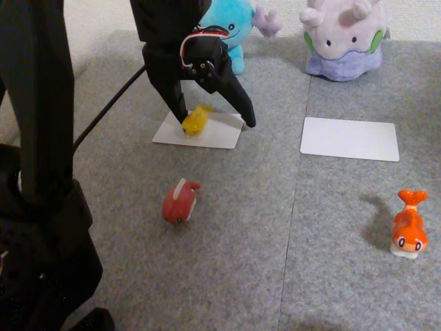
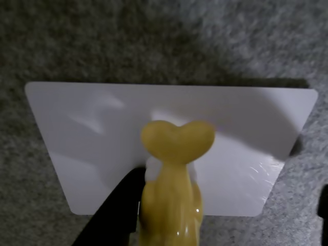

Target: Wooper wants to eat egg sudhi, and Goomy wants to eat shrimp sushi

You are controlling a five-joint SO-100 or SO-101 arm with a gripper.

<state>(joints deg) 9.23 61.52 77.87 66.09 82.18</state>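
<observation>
The grey felt mat [image 1: 262, 227] covers the table. In the other view, Wooper [image 1: 234, 24] sits at the 12 o'clock edge, with Goomy [image 1: 344, 38] at about 1 o'clock. The black arm [image 1: 172, 27] descends from the top. Two white cards lie flat on the mat: the left card [image 1: 207, 134] in front of Wooper, the right card [image 1: 350, 138] in front of Goomy.

The gripper [image 1: 215, 118] is spread wide over the left card and grasps nothing. The egg sudhi [image 1: 196, 119] rests on that card, beside the left finger; in the wrist view its forked tail [image 2: 177, 139] points to 12 o'clock.

The shrimp sushi [image 1: 409, 231] stands at 4 o'clock, well apart from both cards. A dark red fish [image 1: 179, 201] lies near centre.
</observation>
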